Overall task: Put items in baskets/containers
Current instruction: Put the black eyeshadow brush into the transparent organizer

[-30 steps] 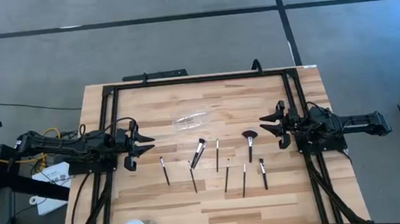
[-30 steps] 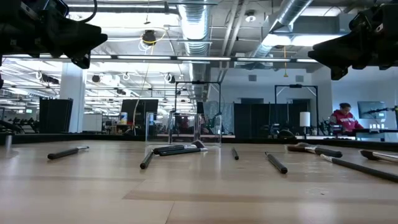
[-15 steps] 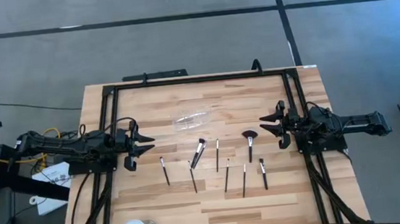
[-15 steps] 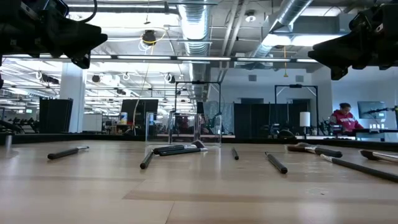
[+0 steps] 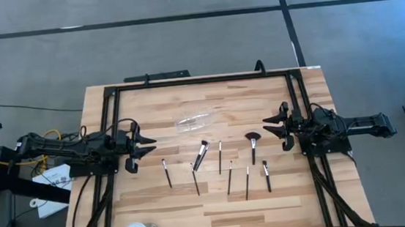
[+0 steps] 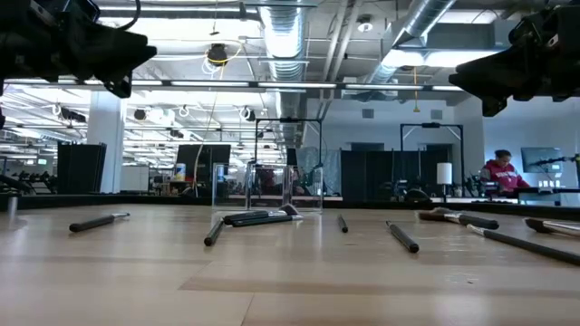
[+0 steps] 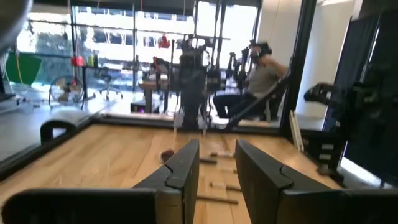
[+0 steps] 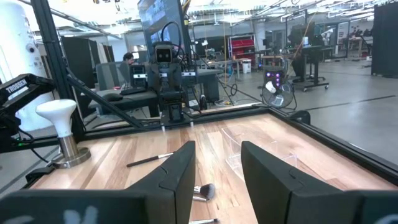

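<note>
A: High view first. Where are the brushes (image 5: pixel 220 163) and the container (image 5: pixel 192 121)?

B: The brushes lie loose on the table (image 5: pixel 283 194), near its centre, in an uneven row. The fan brush (image 5: pixel 252 144) is at about 3 o'clock of the group. The clear container lies at 11 o'clock from them, apart, and nothing is in it yet.

A: And the arms?

B: The left gripper (image 5: pixel 147 147) waits at the 9 o'clock edge of the table, the right gripper (image 5: pixel 267 125) at the 3 o'clock edge. Both are raised above the wood. Both have their jaws parted and hold nothing; the wrist views show a clear gap between the fingers (image 7: pixel 186 165).

A: So which step is it, in your opinion?

B: I think the first pick is not begun. To do it well, I would take the brush nearest one gripper, come down with the jaws across the thin handle, and close at its middle. The handles lie flat, so the fingertips must nearly touch the wood. The container looks light; it may slide.
</note>
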### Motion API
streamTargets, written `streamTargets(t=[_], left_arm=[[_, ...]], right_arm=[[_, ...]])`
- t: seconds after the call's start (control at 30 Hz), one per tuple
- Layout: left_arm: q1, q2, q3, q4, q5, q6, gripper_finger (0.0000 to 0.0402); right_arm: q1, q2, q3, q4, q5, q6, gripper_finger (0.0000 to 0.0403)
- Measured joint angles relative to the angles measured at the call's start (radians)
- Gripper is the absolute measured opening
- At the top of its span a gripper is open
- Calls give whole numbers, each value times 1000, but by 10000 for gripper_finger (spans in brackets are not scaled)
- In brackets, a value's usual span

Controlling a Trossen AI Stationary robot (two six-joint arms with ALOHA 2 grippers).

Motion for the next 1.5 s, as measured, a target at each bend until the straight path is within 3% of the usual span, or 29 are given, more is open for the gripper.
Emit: streamTargets(t=[0.37,0.53,0.7,0.9,1.07,1.37,1.5], left_arm=[[7,7,0,232,15,-26,102],[55,58,31,178,29,26,102],[135,266,125,98,181,73,102],[277,538,282,-226,500,123,102],[362,685,289,-275,740,215,102],[375,899,233,-251,836,298,102],[367,957,198,-198,836,356,102]], right_arm=[[0,0,0,0,0,0,121],[0,0,0,0,0,0,121],[0,0,0,0,0,0,121],[0,0,0,0,0,0,121],[0,0,0,0,0,0,121],[1,0,0,22,22,-76,121],[9,0,0,73,25,92,121]])
